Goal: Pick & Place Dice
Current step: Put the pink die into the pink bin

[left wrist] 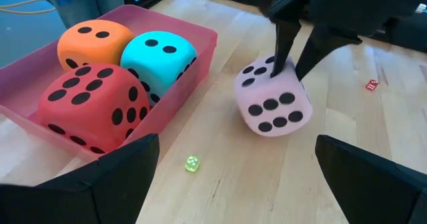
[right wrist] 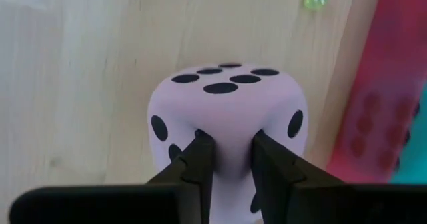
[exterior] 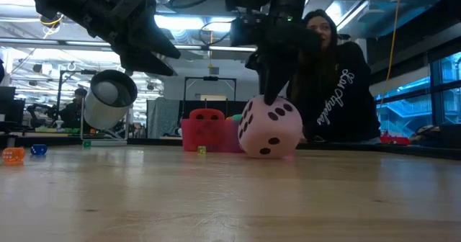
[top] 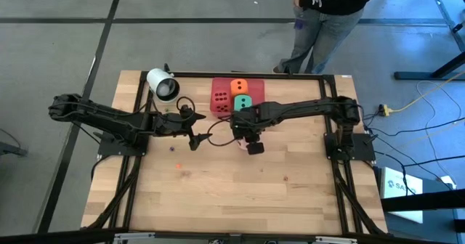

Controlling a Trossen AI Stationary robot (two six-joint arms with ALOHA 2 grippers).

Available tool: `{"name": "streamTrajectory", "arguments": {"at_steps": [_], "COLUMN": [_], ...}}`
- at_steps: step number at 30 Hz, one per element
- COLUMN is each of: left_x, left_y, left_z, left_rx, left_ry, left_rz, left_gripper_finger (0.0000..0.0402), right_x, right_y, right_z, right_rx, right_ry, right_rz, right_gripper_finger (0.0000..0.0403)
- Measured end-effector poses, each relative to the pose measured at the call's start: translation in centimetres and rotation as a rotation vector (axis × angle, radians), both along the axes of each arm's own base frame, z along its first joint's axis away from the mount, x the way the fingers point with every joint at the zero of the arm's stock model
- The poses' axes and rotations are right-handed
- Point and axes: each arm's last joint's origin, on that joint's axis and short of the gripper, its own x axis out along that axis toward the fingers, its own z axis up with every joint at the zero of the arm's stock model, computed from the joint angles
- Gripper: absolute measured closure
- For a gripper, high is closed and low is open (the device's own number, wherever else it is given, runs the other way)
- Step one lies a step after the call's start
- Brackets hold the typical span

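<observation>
We count four large soft dice: one red die, one orange die and one green die in the single pink tray, and one light pink die on the table. We also see five tiny dice, a yellow-green one, a red one, an orange one, a blue one and a green one.

The table is pale planked wood, smooth with a faint sheen. The pink die, red die, orange die and teal die look soft, matt foam. The tray is translucent pink plastic. The right gripper's fingers are matt black.
</observation>
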Motion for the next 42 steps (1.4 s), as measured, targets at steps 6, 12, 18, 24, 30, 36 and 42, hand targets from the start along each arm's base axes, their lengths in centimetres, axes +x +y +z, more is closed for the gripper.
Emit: {"name": "streamTrajectory", "arguments": {"at_steps": [6,12,18,24,30,36,42], "left_x": [0.0,0.0,0.0,0.0,0.0,0.0,0.0], "left_y": [0.0,0.0,0.0,0.0,0.0,0.0,0.0], "left_z": [0.0,0.0,0.0,0.0,0.0,0.0,0.1], "left_rx": [0.003,0.002,0.002,0.002,-0.001,0.0,-0.001], "left_ry": [0.0,0.0,0.0,0.0,-0.001,-0.001,-0.009], "left_rz": [-0.001,-0.001,-0.001,-0.001,0.001,0.002,0.003], "left_gripper_finger": [0.0002,0.0002,0.0002,0.0002,0.0002,0.0002,0.0002], "right_x": [-1.2,-1.4,-1.4,-2.3,-4.0,-5.7,-5.7], "right_y": [-0.2,-0.4,-0.4,-0.8,-1.2,-2.6,-6.6], "right_z": [1.2,2.4,2.5,3.1,6.6,9.9,9.2], "right_rx": [-0.047,-0.104,-0.119,-0.272,-0.34,-0.364,-0.403], "right_ry": [0.021,-0.021,-0.023,0.028,-0.067,-0.191,-0.148], "right_rz": [-0.008,-0.025,-0.029,-0.036,-0.073,-0.166,-0.236], "right_gripper_finger": [0.0329,0.0346,0.0355,0.0357,0.0357,0.0358,0.0372]}}
